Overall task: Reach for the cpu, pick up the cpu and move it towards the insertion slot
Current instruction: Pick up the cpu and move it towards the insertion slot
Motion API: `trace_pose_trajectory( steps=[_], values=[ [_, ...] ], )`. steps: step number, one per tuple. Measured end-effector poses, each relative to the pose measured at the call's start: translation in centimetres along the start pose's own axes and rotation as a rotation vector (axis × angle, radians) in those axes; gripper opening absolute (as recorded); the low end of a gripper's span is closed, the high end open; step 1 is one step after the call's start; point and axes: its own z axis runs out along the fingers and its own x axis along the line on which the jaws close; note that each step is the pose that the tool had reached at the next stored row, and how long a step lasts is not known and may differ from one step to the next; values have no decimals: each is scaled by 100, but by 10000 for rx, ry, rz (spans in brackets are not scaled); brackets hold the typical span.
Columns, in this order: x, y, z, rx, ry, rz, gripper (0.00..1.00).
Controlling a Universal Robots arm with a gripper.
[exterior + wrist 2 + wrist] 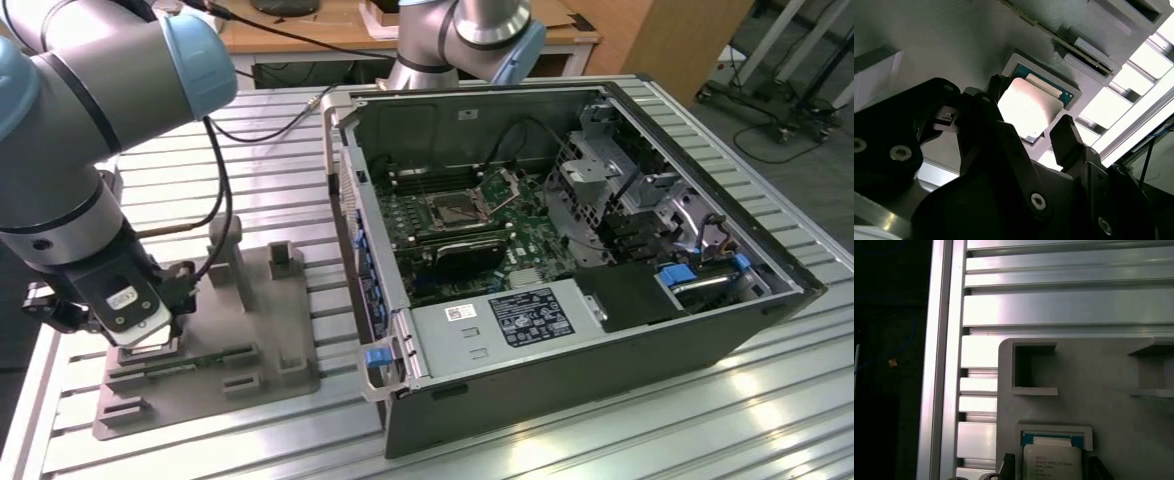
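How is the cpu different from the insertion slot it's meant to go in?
The cpu sits in a pocket of the grey tray, outside the computer case; the insertion slot is on the green board inside it. The cpu has a pale shiny top; the insertion slot has a dark middle in a metal frame. The open tool straddles the cpu, not the insertion slot. Both are square.

Counter (641,430): ribbed silver aluminium slats, glare along near edge. Two large things set directly on it. Grey tray (287,378) with raised blocks laid flat toward exterior view's left. Open PC case (574,385) laid on side toward exterior view's right, just beside tray, narrow strip of slats seen between. Black cable (287,128) draped on slats behind tray.
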Motion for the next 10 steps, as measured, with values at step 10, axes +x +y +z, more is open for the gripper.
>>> trace_pose_trajectory(
  steps=[10],
  values=[
    [-1,2,14,-7,2,1,67]
  ],
)
